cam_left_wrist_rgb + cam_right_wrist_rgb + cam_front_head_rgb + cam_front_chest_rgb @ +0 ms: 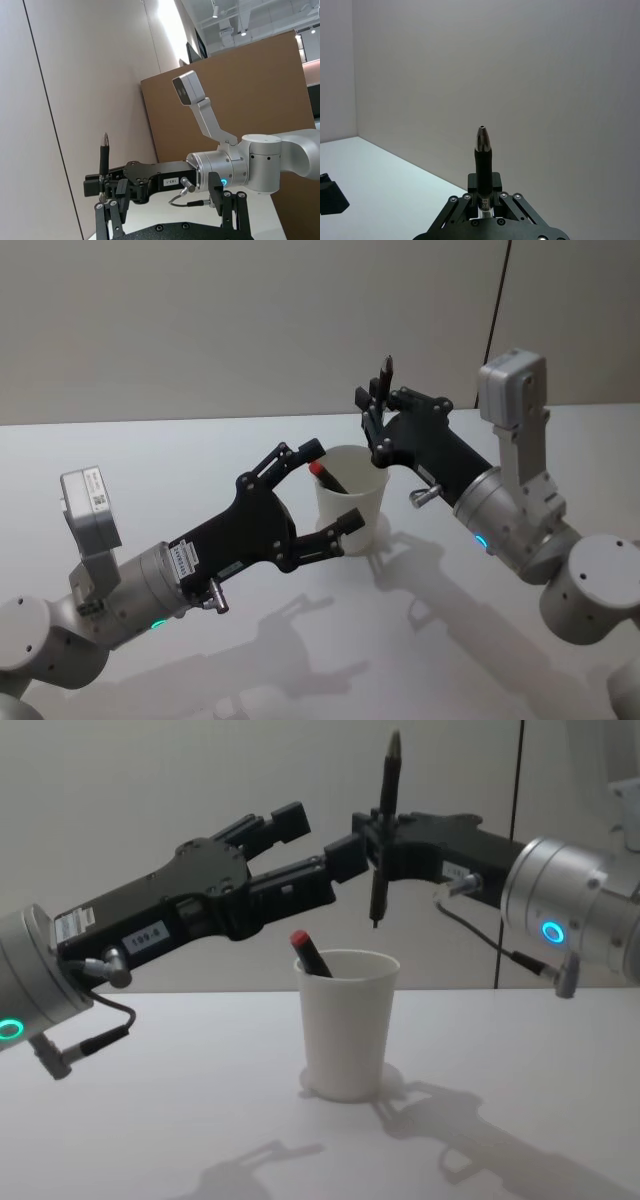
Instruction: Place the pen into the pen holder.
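- The bench (150, 455) is white and bare apart from the cup; it carries the cup near its middle, between my two arms.
- My left claw (325, 490) is spread wide above and to the left of the cup, and holds nothing; it does not touch the cup.
- My right claw (372, 845) is clamped on the black pen, gripping it about mid-shaft, just above and behind the cup's far rim.
- The cup (346, 1020) stands upright and open. Inside, a red-capped pen (308, 951) leans against the left rim, its cap poking above it.
- The black pen (385, 830) hangs upright, its lower end above the cup's mouth and not yet inside.
- To do this well, I judge I should centre the pen over the open right half of the mouth, away from the red-capped one, lower straight until the end is well below the rim, then let go.
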